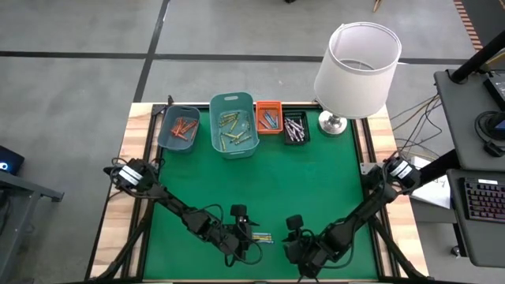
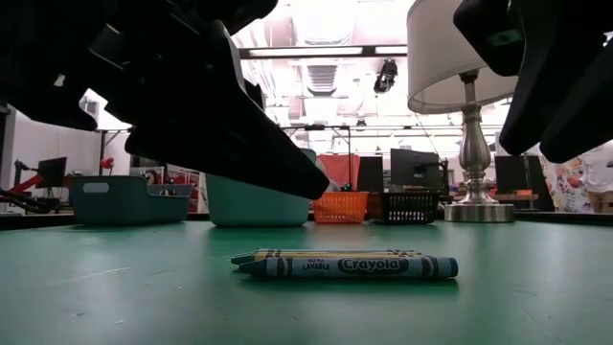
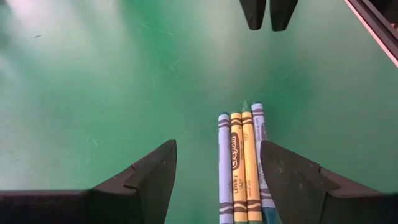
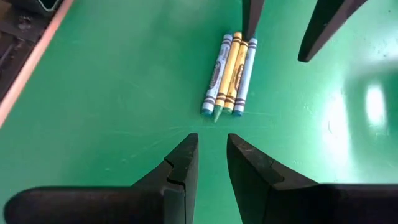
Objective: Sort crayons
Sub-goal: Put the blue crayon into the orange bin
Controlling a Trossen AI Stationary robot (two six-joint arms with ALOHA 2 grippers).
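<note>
Four crayons [image 3: 244, 168] are lying side by side, touching, flat on the green mat [image 1: 316, 181] near its front edge, between the two grippers. Paper-wrapped sticks: two bluish ones on the outside, two yellow-green ones between them; tips are roughly lined up, the green tip is poking slightly past the rest. "Crayola" and "washable" are printed on the wrap of the blue one facing the low view.

Left gripper [image 3: 217, 165] is hanging just over the bunch with fingers spread wide, holding nothing; one finger [image 3: 292, 177] is sitting right beside the outer crayon, can't tell if touching. Right gripper [image 4: 212, 158] is hovering near the crayon tips, jaws narrowly parted with a small gap, also gripping nothing.

More crayons are sitting sorted at the mat's far edge: orange-red in the dark teal bin [image 1: 167, 136], yellow-green in the big teal bin [image 1: 233, 101], blue in the orange bin [image 1: 267, 106], grey-white in the black bin [image 1: 295, 116]. Lamp [image 1: 357, 63] is standing beside the black bin
</note>
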